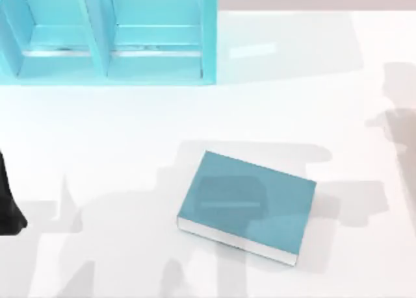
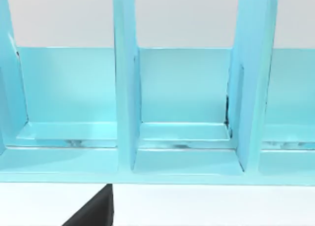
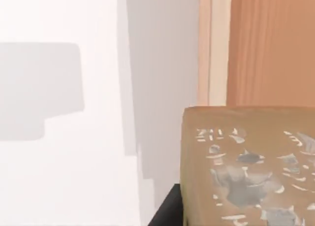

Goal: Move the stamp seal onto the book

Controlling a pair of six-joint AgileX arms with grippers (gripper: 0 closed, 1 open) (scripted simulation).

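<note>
The stamp seal (image 3: 246, 167) is a tan-brown block with a pale, worn mark on the face turned to the right wrist camera. It sits very close to the lens. My right gripper (image 3: 170, 206) is shut on it, and one dark finger lies flush against its side. Beyond the seal runs the table's edge, with wood-coloured floor past it. The book (image 1: 247, 207), teal-blue with white page edges, lies flat on the table a little right of centre. My left gripper (image 2: 93, 211) is parked at the table's left edge, facing the shelf unit.
A bright turquoise shelf unit (image 1: 104, 38) with open compartments stands at the back left, and it appears close up in the left wrist view as the same shelf unit (image 2: 128, 88). White table (image 1: 130, 129) lies between the shelf and the book.
</note>
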